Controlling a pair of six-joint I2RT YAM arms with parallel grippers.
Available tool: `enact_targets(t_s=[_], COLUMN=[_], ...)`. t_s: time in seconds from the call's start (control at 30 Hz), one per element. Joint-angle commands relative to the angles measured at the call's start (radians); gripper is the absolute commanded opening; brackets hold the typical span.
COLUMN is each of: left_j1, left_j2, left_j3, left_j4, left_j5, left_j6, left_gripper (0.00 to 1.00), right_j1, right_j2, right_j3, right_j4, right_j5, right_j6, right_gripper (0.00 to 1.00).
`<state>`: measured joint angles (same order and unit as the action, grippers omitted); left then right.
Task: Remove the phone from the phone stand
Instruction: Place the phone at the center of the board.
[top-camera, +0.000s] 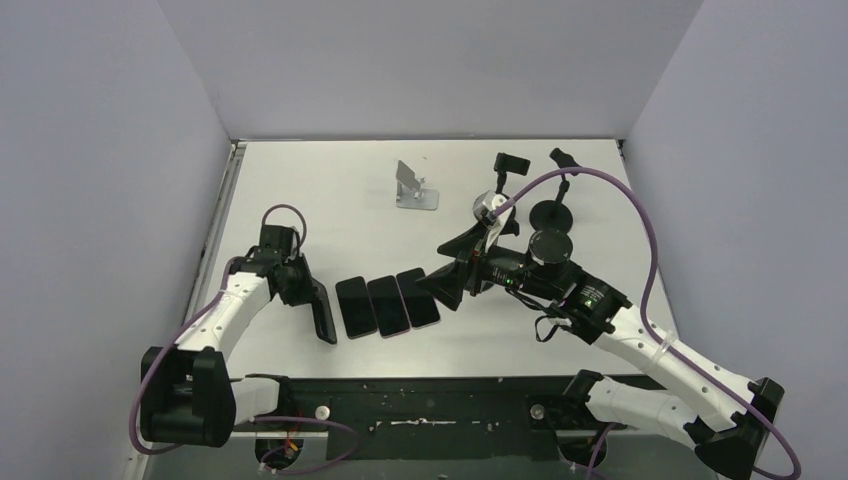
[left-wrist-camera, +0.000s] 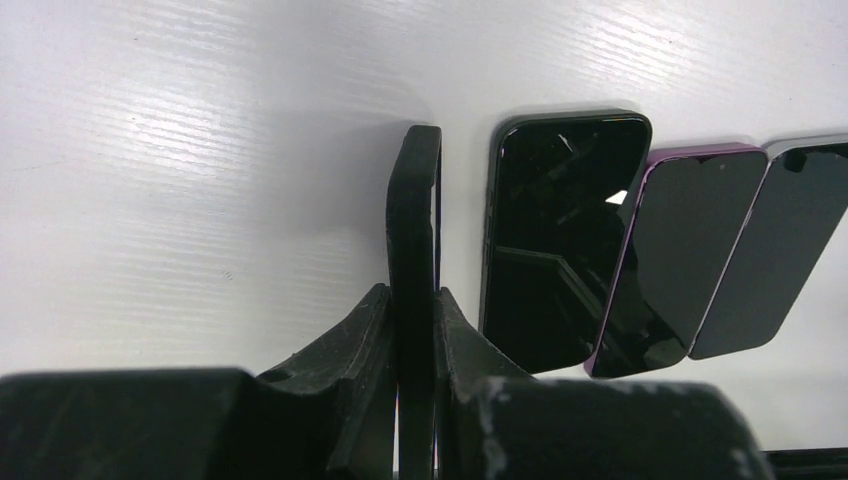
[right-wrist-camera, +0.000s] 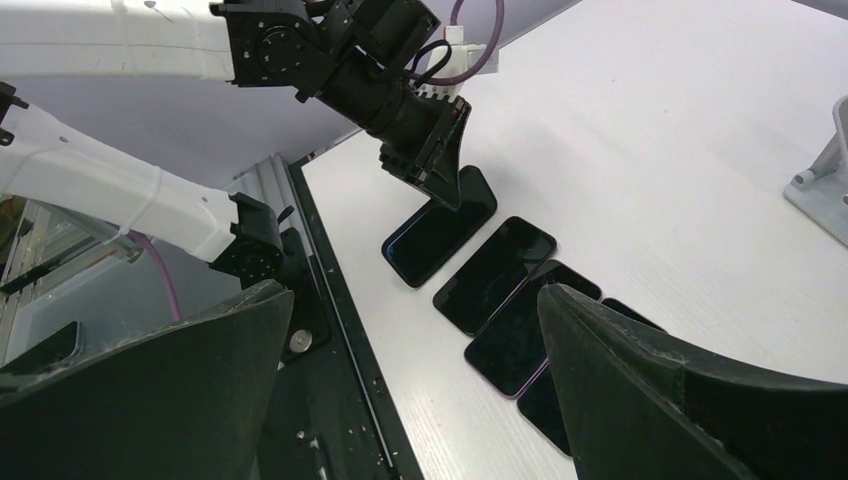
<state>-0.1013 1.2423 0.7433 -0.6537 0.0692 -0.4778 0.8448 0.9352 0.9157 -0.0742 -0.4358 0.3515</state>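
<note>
**A:** Obs. The phone (top-camera: 322, 315) is off the phone stand (top-camera: 415, 190), which stands bare at the far side of the desk (top-camera: 300, 180). The phone is at the near left, just beside the left end of a row of three phones (top-camera: 388, 304) that lie flat.

**B:** Held how?

**A:** The left gripper (top-camera: 305, 290) is clenched on it across its thickness. The left wrist view shows the phone edge-on between the fingers, tipped up and not lying flat. I cannot tell whether its low end touches the desk.

**B:** Then the step in hand is the set-down, I'd judge. Method?

**A:** Proposed:
- Lower until the low end bears on the desk.
- Tip the phone down onto bare desk on the side away from the row, parallel to its neighbours.
- Keep a gap to the nearest phone so it neither overlaps nor nudges it.
- Let go only once the phone is flat or nearly so, otherwise it slaps down.
- Lift the fingers clear without dragging the phone along.

**B:** Other arm?

**A:** The right gripper (top-camera: 445, 283) is spread wide and holds nothing. It hovers near the right end of the row. It is best kept out of the way, since the set-down needs one arm only.
</note>
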Motion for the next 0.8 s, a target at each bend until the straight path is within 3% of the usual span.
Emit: enact_targets(t_s=[0.0,0.33,0.77], left_j1=[-0.001,0.001,0.046], left_j2=[-0.074,-0.084,0.022], left_j3=[-0.025,-0.073,-0.121], left_j4=[0.122,0.216,0.329], left_j5=[0.059,0.087,0.265], left_j6=[0.018,-0.005,-0.041], left_gripper=[0.00,0.00,0.00], right_j1=[0.002,0.005,0.007], right_j2=[0.003,0.003,0.007], right_j3=[0.021,0.010,0.012], right_j4=[0.067,0.095,0.090], right_j5=[-0.002,-0.008,-0.010], right_j6=[0.003,0.008,0.006], right_gripper=[1.00,1.00,1.00])
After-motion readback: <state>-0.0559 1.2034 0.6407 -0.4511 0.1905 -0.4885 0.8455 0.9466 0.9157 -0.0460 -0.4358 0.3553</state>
